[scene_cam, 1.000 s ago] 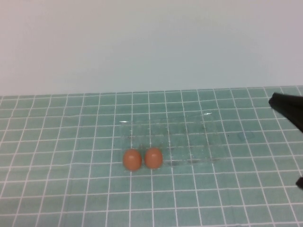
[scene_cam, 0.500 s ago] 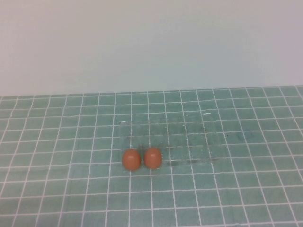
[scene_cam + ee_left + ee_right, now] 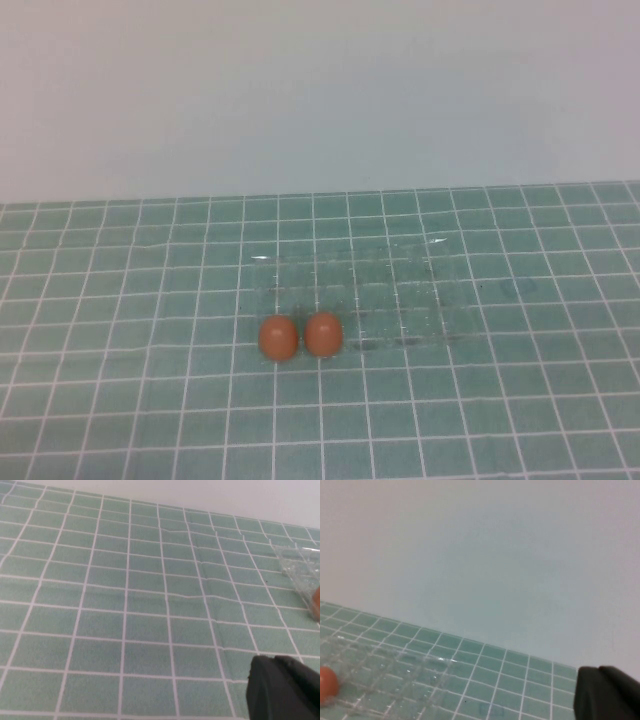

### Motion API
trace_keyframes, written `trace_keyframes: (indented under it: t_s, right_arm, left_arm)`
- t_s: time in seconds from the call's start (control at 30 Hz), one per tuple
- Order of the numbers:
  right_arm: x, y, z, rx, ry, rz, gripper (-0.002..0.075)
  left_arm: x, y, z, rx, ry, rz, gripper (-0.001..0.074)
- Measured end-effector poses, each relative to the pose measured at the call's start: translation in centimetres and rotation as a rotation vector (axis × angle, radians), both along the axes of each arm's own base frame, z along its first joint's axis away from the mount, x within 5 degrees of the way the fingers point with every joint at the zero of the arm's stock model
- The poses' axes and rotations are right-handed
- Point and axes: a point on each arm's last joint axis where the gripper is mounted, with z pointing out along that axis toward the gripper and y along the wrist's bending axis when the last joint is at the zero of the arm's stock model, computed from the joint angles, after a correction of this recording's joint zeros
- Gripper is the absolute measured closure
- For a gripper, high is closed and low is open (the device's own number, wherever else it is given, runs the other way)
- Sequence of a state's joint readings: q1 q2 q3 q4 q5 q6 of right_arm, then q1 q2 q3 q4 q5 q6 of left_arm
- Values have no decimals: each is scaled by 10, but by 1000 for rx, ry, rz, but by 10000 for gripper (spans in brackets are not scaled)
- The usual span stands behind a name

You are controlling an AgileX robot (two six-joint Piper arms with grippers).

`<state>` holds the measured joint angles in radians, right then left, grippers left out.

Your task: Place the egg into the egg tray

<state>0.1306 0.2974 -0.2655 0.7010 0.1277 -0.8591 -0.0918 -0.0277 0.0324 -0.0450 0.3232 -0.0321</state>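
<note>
Two alike orange-brown eggs (image 3: 279, 337) (image 3: 323, 334) sit side by side at the front-left corner of the clear egg tray (image 3: 420, 290). I cannot tell whether they rest in its cups or just against its edge. Neither gripper shows in the high view. My left gripper (image 3: 274, 661) is shut and empty, low over the tiled cloth well to the left of the tray; the tray's edge (image 3: 298, 567) and a sliver of one egg (image 3: 316, 602) show there. My right gripper (image 3: 597, 672) is shut and empty, off to the tray's right; one egg (image 3: 326, 684) shows at the tray (image 3: 420, 675).
A green tiled cloth (image 3: 120, 400) covers the table up to a plain pale wall (image 3: 320, 90) at the back. Open cloth lies on all sides of the tray.
My right gripper, at the right edge of the high view one second ago, has withdrawn out of that view. The eggs and tray have not moved.
</note>
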Motion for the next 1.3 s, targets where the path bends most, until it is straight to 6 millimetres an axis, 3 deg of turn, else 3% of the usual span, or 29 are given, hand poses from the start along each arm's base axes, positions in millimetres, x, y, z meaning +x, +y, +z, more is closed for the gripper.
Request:
trace_keyframes:
  t_s: [0.27, 0.7, 0.87, 1.0, 1.3]
  right_arm:
    - [1, -5, -5, 66, 48, -64, 727]
    - [3, -19, -50, 110, 212, -240, 727]
    - [-5, -28, -75, 76, 305, -342, 727]
    - [-17, -35, -95, 95, 276, -439, 727]
    - [-30, -43, -101, 105, 241, -563, 727]
  left_arm:
    - [0, 0, 0, 0, 0, 0, 736]
    - [0, 0, 0, 0, 0, 0, 736]
    - [0, 0, 0, 0, 0, 0, 736]
    - [0, 0, 0, 0, 0, 0, 736]
    - [0, 0, 0, 0, 2, 0, 736]
